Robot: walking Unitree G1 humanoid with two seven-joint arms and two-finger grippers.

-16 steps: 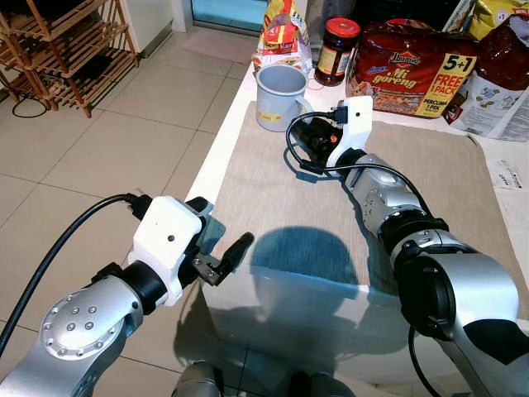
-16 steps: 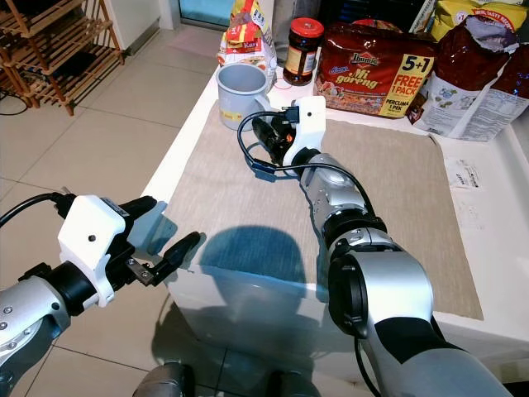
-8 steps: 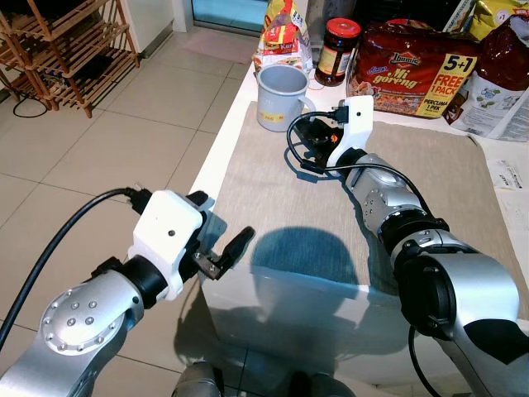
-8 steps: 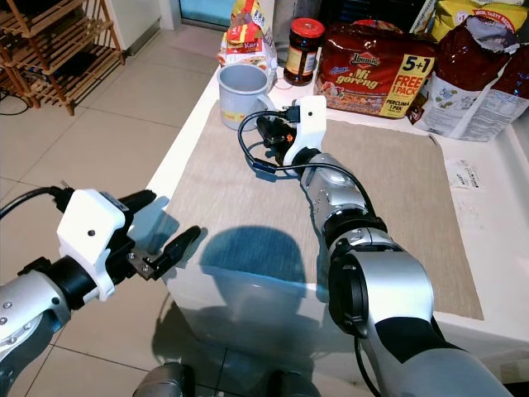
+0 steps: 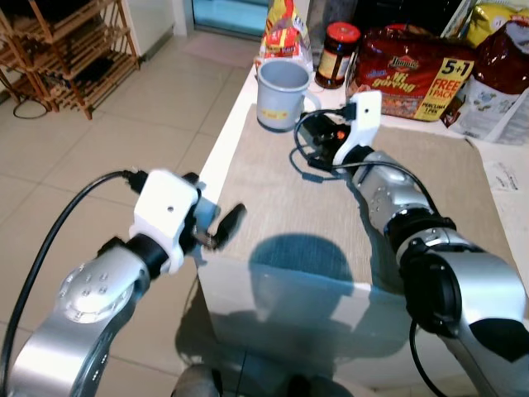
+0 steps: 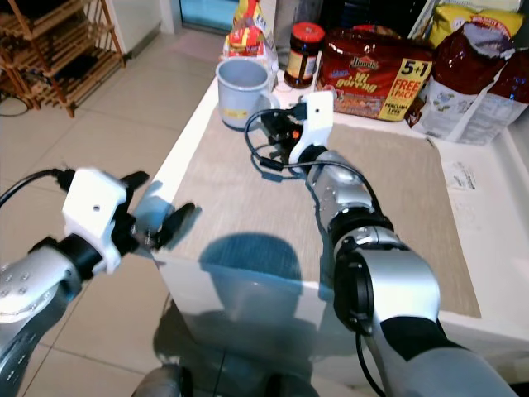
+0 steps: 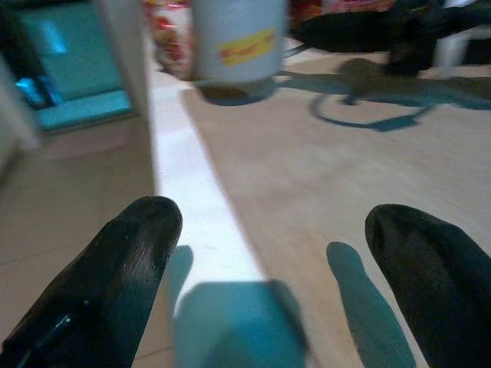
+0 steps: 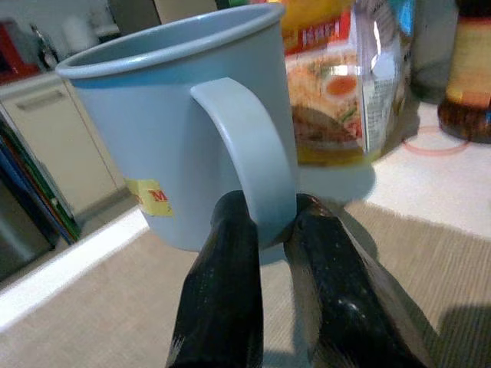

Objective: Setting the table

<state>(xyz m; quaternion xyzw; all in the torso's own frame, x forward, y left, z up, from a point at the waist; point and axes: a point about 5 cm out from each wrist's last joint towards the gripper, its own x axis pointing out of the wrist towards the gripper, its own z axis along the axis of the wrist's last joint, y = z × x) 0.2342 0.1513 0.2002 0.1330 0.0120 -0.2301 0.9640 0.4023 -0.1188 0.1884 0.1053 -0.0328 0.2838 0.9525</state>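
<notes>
Tiled floor surrounds a white table (image 5: 216, 157) covered by a beige placemat (image 5: 281, 190); a wooden rack (image 5: 62, 50) stands at far left. Left eye view: blue-grey mug (image 5: 281, 93) upright at the mat's far left corner, mouth up, handle turned toward the right arm. Behind it a food packet (image 5: 283, 29), a dark jar with red lid (image 5: 336, 54), a red noodle multipack (image 5: 409, 66) and a further bag (image 5: 496, 78). Right gripper (image 5: 321, 130) reaches across the mat to the mug's handle side. Left gripper (image 5: 216, 223) hovers at the table's near left corner, fingers spread apart, empty. Right eye view: same layout; left gripper (image 6: 157, 222) just off the table edge, well apart from the mug (image 6: 242, 91). Left wrist view: both black fingers (image 7: 115, 268) wide apart, nothing between them; table edge and mat run ahead toward the mug (image 7: 234, 42). Right wrist view: mug (image 8: 169, 138) upright, yellow label low on its wall; the two fingers (image 8: 226, 291) are pinched on the lower part of the handle (image 8: 249, 146), one on each side, touching it.
</notes>
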